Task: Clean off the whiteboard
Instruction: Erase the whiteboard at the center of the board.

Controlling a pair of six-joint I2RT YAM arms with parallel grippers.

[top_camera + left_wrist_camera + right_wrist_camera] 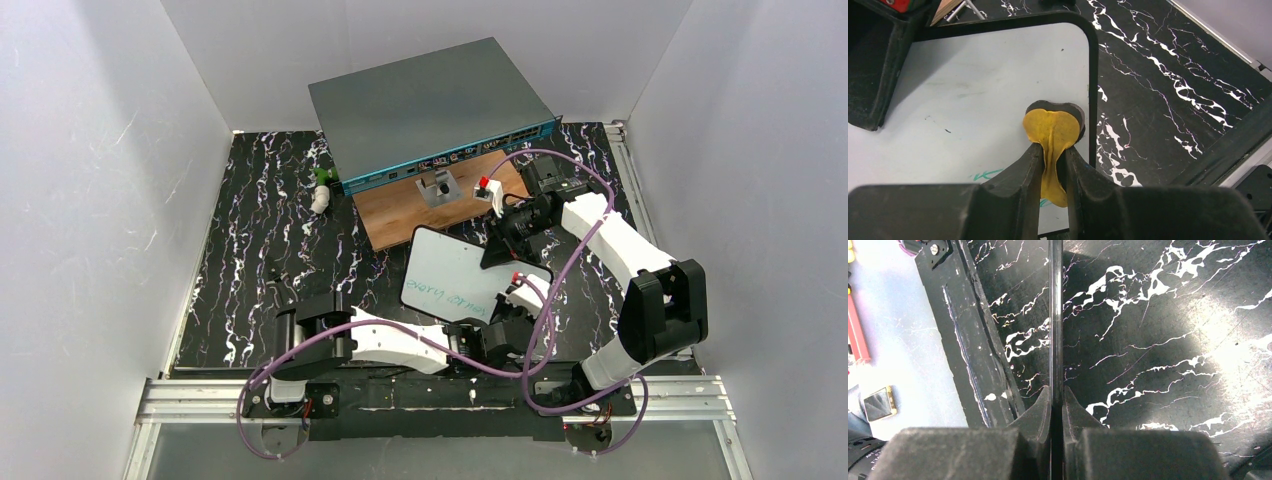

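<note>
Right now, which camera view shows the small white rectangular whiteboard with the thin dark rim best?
The top external view: nearly the whole whiteboard shows, with green writing at its near edge. The left wrist view shows only one corner and a yellow cloth; the right wrist view only its rim, edge-on.

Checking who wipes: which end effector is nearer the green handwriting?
Left. The left end effector holds a yellow cloth beside the handwriting; right end effector clamps the far whiteboard edge.

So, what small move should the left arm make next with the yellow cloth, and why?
Probably draw the yellow cloth back across the whiteboard over the green writing: it sits beyond those marks, and the right jaws pinch the board's rim.
</note>
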